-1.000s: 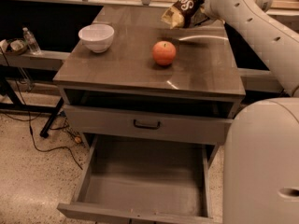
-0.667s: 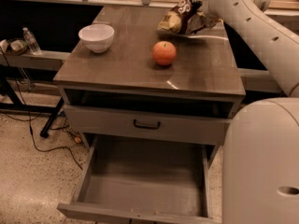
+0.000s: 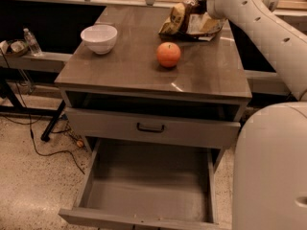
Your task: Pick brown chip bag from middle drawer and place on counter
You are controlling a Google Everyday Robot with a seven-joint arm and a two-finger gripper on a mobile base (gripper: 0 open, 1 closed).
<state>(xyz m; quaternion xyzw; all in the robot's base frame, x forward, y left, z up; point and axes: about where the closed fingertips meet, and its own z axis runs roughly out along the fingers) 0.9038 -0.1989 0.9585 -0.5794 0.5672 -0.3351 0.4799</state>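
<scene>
though the jaws are at the brown chip bag (image 3: 178, 21), their grip is unclear.

One white bowl (image 3: 99, 37), one apple (image 3: 168, 54), one brown chip bag (image 3: 178, 20), two drawers (image 3: 148, 188), one bottle (image 3: 32, 41), one hand (image 3: 199, 8) at the bag.

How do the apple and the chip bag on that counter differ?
The apple is round, smooth and orange-red; the brown chip bag is crumpled, dark with cream ends. The apple sits free mid-counter; the bag lies at the far edge by the gripper. Both rest on the counter.
</scene>
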